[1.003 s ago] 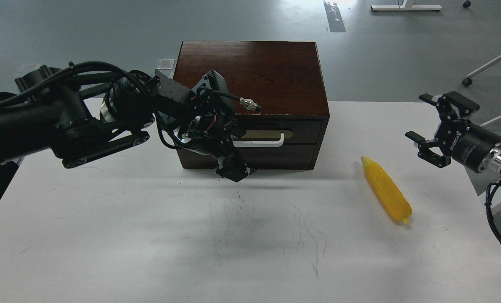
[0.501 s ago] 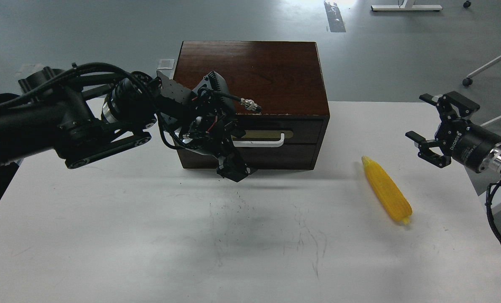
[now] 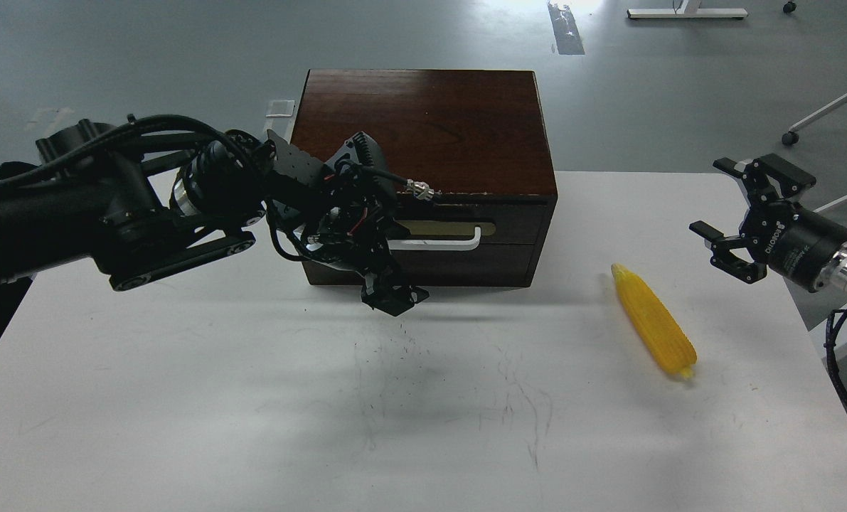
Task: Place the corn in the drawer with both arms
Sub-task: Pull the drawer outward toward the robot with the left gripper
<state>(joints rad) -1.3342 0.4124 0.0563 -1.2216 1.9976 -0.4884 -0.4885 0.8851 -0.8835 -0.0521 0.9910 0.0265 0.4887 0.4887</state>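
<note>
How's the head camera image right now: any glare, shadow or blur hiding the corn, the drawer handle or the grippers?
Head view: sharp overall. The corn is evenly lit and clear. The left gripper is a dark mass covering the left end of the drawer's white handle, its fingers hard to separate. Soft arm shadows cross the table. The right gripper is crisp, fingers spread. Window glare sits only on the far floor.

Glossy dark wooden box (image 3: 423, 121), ridged plastic-looking yellow corn (image 3: 653, 321), matt white scuffed table (image 3: 181, 398).
</note>
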